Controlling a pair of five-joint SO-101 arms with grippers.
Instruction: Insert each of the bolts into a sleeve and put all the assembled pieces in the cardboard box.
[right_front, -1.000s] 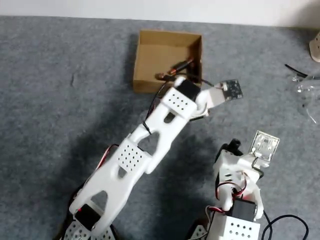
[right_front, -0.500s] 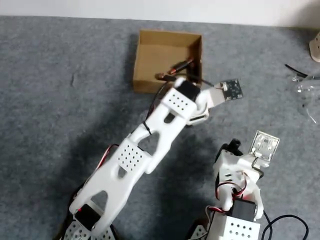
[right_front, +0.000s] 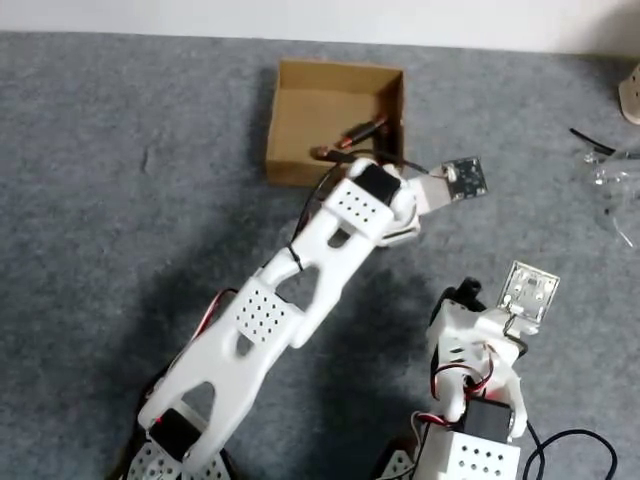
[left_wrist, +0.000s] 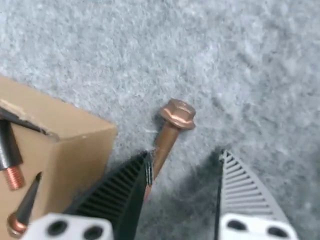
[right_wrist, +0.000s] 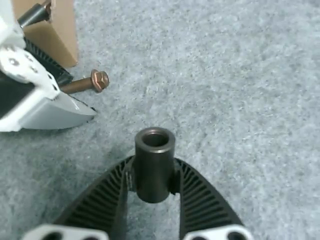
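Lying beside the cardboard box (left_wrist: 65, 145), the bolt (left_wrist: 170, 135) points head away from it; left gripper (left_wrist: 185, 155) gapes, maybe touching its shank; right gripper (right_wrist: 154, 172) pinches a sleeve (right_wrist: 154, 160).

- The bolt (left_wrist: 168, 137) is gleaming copper.
- The sleeve (right_wrist: 154, 167) is looking dark grey, perhaps black.
- The cardboard box (right_front: 305, 115) is showing tan.
- The surface (right_front: 120, 200) is showing mottled grey.
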